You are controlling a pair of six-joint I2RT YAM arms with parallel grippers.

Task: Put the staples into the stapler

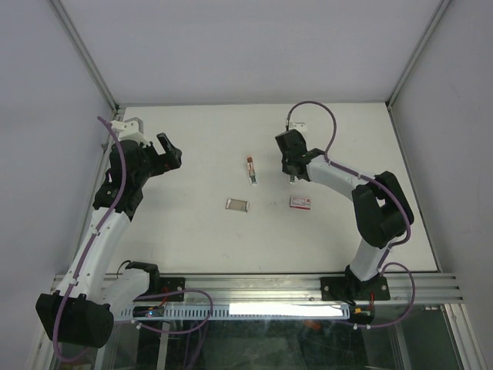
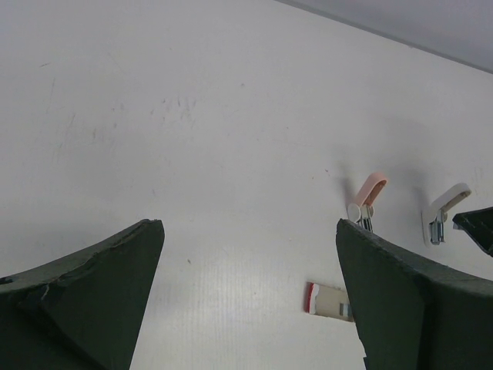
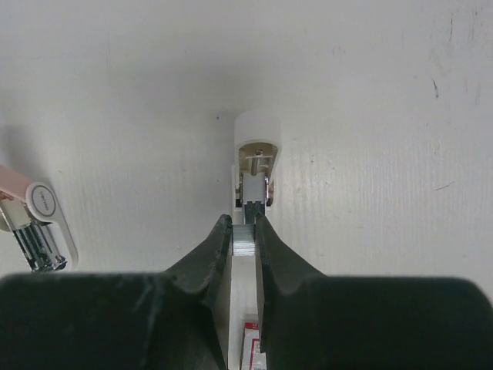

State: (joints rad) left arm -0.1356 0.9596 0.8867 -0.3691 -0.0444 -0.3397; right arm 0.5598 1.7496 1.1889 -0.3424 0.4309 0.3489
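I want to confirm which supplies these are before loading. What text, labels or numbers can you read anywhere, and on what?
No text is readable in any view.
staples box: red mark on its face, print too small to read.
pink stapler: faint marking on its white end, too blurred to read.
white stapler: no marking visible.
staple strip in the right gripper: bare metal, no text.

Nothing legible anywhere. The staples box (image 1: pixel 300 203), just beside the right gripper (image 1: pixel 293 180), bears a red mark too small to read.
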